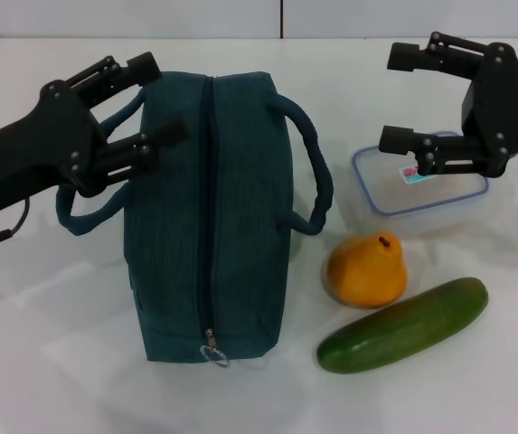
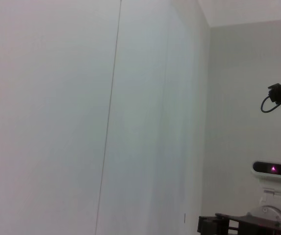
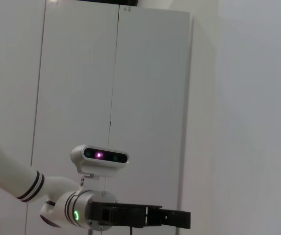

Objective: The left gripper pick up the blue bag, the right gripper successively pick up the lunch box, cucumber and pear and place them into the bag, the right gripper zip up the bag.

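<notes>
I see the blue bag (image 1: 206, 217) lying on its side on the white worktop (image 1: 51, 362), zipper (image 1: 206, 208) closed along its length, the pull (image 1: 213, 351) at the near end. One handle (image 1: 306, 158) arches off its 3 o'clock side, the other handle (image 1: 91, 217) loops out at 9 o'clock. My left gripper (image 1: 146, 99) sits at the bag's 10 o'clock corner, fingers apart and holding nothing; the lower finger (image 1: 141, 149) overlaps the bag's edge beside that handle, though I cannot tell if it touches. At the bag's 3 o'clock sits the clear lunch box (image 1: 419, 194) with its blue-rimmed lid on, a small label visible inside. My right gripper (image 1: 401, 98) hovers over its far side, fingers wide apart, empty. The orange pear (image 1: 367, 269) stands just nearer than the box, and the cucumber (image 1: 403, 325) lies at the pear's 5 o'clock, touching it or nearly so.
</notes>
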